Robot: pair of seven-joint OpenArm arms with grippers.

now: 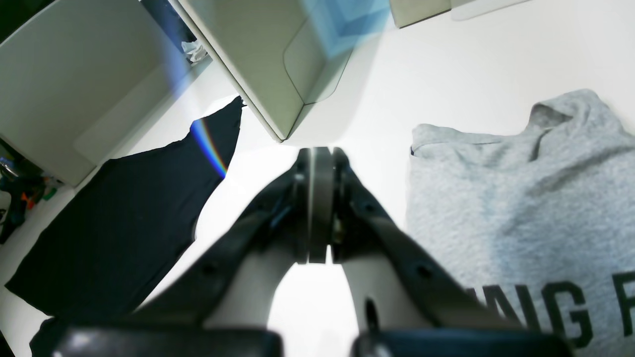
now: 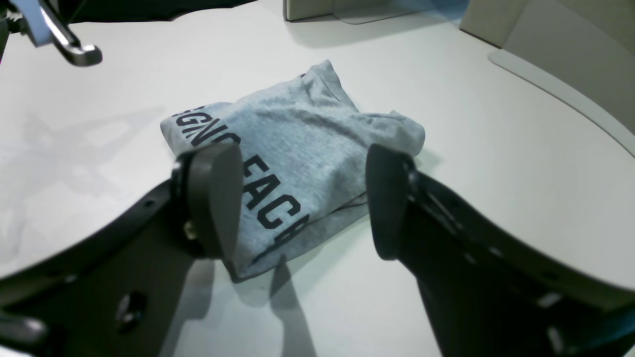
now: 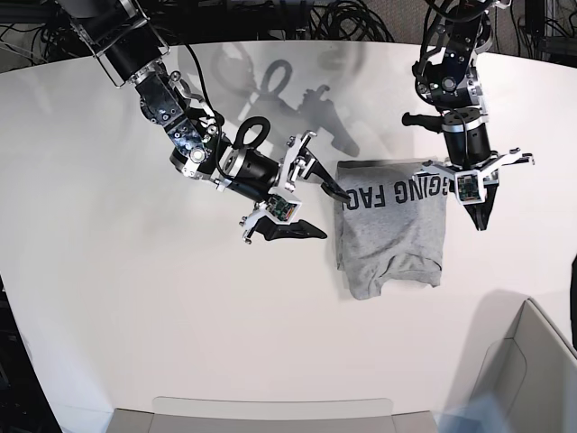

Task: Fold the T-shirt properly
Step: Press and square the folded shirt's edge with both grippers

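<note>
Heather-grey lettered cotton T-shirt lies folded on the white round table. The right gripper is spread wide beside it, empty; the left gripper is fully closed, empty.

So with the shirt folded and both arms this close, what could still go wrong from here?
1. The open right gripper hovers beside the T-shirt's edge, well above the cloth; coming down carelessly could drag the fold open.
2. The collar end sits rumpled, so the stack may slump.
3. The shut left gripper hangs beside the shirt's other edge; a low sideways sweep could nudge it. A dark garment lies nearby too.
</note>
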